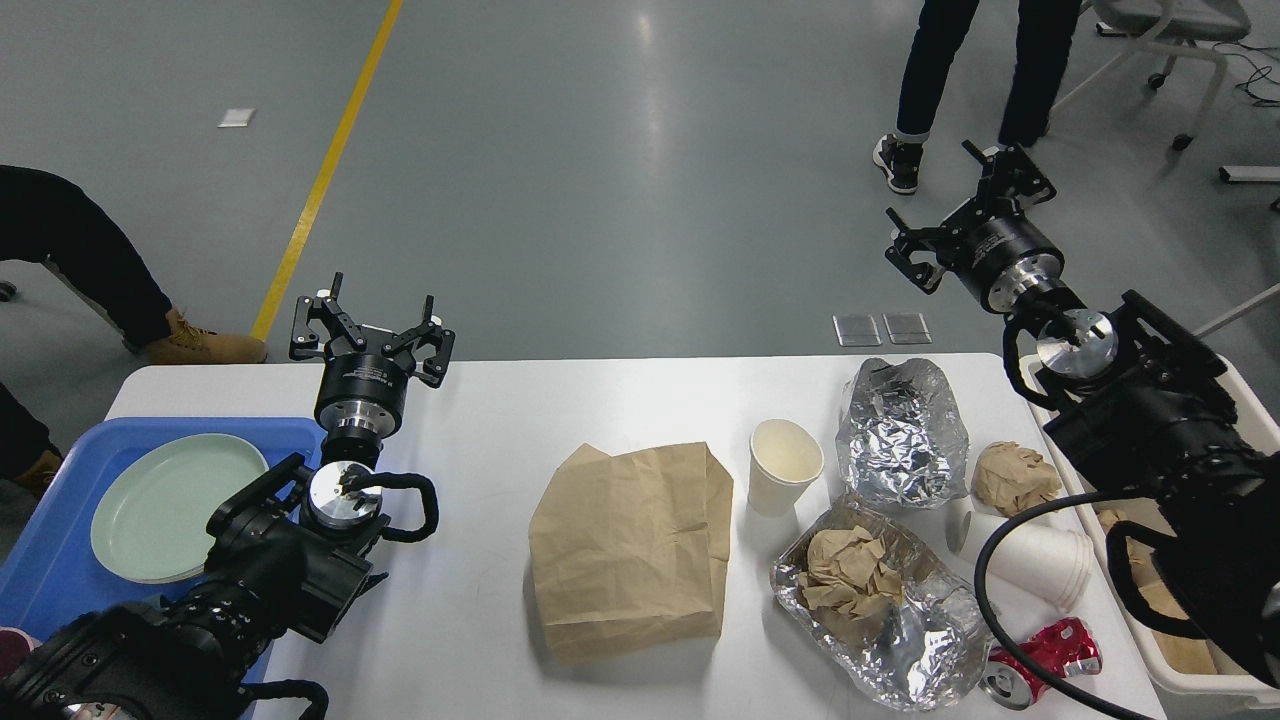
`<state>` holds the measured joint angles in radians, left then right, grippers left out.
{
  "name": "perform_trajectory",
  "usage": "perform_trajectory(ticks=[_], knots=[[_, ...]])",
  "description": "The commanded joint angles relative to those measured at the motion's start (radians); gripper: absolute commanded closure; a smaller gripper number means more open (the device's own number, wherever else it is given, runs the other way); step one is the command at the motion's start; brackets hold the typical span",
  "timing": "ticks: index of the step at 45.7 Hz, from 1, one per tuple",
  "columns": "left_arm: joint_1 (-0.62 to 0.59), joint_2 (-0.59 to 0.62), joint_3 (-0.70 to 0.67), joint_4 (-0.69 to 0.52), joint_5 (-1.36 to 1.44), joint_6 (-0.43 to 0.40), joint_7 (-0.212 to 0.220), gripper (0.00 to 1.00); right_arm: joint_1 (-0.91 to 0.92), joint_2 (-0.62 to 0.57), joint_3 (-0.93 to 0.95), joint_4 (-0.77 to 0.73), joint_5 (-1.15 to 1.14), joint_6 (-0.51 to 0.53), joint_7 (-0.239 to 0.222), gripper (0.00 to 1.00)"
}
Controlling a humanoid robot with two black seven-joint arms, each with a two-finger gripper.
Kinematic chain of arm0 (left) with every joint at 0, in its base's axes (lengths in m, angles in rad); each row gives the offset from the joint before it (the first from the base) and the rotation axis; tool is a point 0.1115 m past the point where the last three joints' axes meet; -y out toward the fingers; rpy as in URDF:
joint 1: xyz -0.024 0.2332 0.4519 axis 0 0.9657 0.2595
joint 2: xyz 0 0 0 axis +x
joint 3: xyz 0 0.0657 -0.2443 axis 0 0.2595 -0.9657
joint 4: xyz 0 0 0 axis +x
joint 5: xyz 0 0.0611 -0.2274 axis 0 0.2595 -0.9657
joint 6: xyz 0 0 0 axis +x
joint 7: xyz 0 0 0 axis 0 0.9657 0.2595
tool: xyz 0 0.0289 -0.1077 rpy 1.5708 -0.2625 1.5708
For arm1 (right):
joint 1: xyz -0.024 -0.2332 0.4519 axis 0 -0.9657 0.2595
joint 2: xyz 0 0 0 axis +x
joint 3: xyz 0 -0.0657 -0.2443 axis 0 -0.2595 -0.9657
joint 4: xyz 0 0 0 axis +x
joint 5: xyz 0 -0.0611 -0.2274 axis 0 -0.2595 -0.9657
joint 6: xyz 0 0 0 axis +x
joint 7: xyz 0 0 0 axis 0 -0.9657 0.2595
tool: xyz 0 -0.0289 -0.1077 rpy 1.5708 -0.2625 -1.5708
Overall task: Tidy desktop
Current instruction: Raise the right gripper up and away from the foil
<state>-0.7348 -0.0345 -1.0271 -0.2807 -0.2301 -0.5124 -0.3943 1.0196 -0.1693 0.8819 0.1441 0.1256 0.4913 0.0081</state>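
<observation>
The white desktop (480,440) holds litter. A flat brown paper bag (630,550) lies in the middle, with a white paper cup (785,466) upright to its right. Past the cup stand a crumpled foil lump (905,430), a foil tray (890,610) holding crumpled brown paper, a brown paper ball (1015,478), a stack of white cups (1035,565) on its side and a crushed red can (1040,662). My left gripper (372,318) hangs open and empty over the back left edge. My right gripper (968,212) is open and empty, raised beyond the back right corner.
A blue tray (60,545) with a pale green plate (170,505) sits at the left end. A beige bin (1200,670) with brown paper inside stands at the right end. People's legs (960,70) and a chair (1160,40) are on the floor behind.
</observation>
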Motion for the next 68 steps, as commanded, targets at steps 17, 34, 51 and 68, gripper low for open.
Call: perform_trajectory(ticks=[17, 34, 51, 68], knots=[[0.000, 0.001, 0.001, 0.000, 0.000, 0.000, 0.000, 0.03, 0.112, -0.160, -0.326, 0.003, -0.014, 0.003, -0.008, 0.00], [0.000, -0.001, -0.001, 0.000, 0.000, 0.000, 0.000, 0.03, 0.490, -0.484, -1.300, 0.208, -0.012, 0.007, -0.008, 0.00], [0.000, 0.001, -0.001, 0.000, 0.000, 0.000, 0.000, 0.03, 1.002, -0.546, -2.121, 0.552, -0.012, 0.010, -0.010, 0.00], [0.000, 0.001, -0.001, 0.000, 0.000, 0.000, 0.000, 0.03, 1.156, -0.386, -2.180, 0.657, -0.011, 0.095, -0.008, 0.00]])
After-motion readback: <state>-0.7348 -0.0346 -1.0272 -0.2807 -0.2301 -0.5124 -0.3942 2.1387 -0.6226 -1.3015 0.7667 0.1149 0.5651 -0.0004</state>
